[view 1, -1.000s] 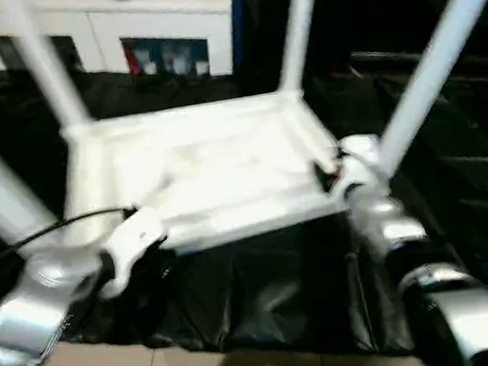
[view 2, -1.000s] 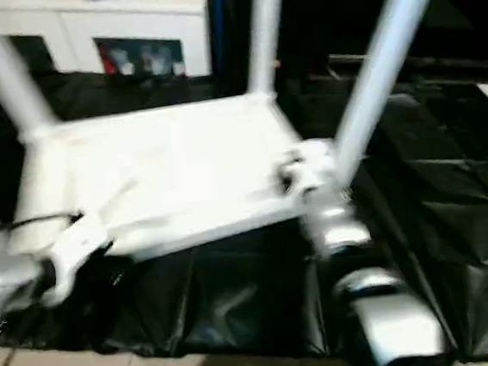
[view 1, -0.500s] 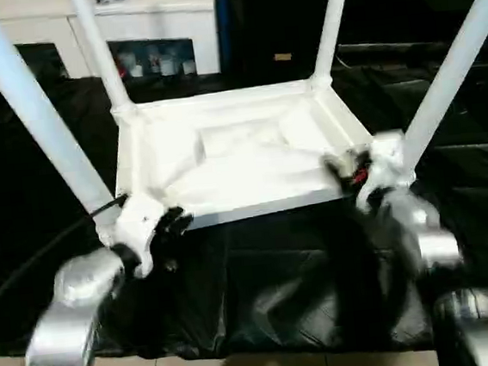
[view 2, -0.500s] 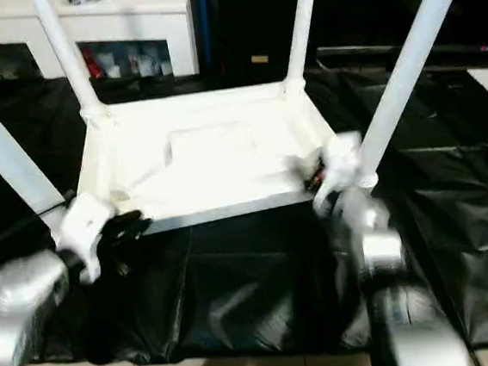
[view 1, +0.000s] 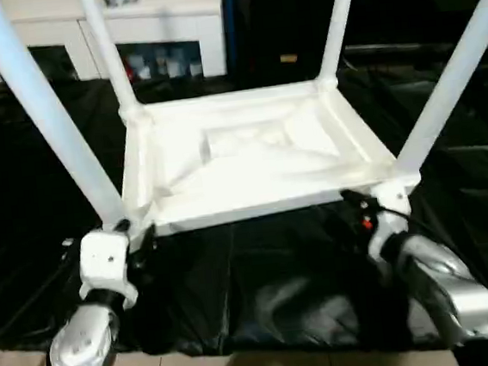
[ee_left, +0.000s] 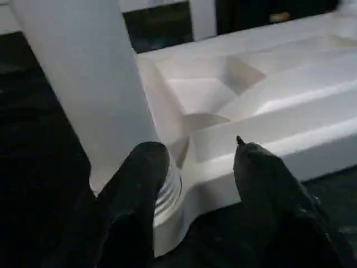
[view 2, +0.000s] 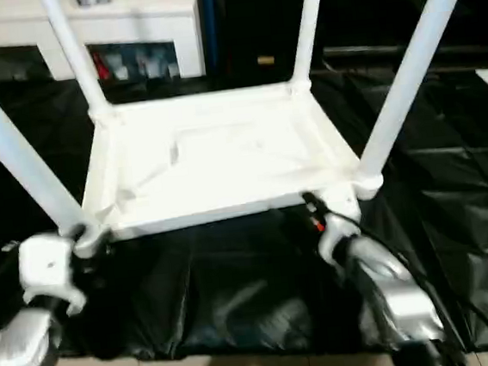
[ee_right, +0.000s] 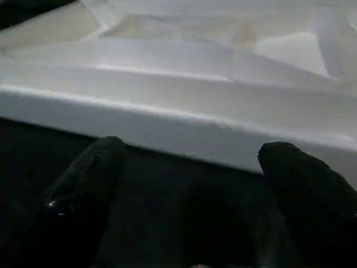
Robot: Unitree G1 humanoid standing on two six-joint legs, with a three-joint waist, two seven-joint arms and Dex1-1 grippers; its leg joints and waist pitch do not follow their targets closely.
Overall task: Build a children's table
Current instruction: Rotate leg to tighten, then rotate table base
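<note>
Left eye view: children's table (view 1: 250, 161) lies upside down on the black-draped table (view 1: 280, 292), ribbed underside up, likely so the four legs (view 1: 43, 116) could be seated from above. All four stand in the corner sockets, pointing up and splaying slightly; the top's long axis runs left to right. Left pincer (ee_left: 195, 167) gapes beside the near-left socket, holding nothing. Right pincer (ee_right: 195, 167) spread wide before the near rim, empty.

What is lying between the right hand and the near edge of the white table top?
Nothing: in the right wrist view, bare black cloth separates the right hand from the table top.
</note>
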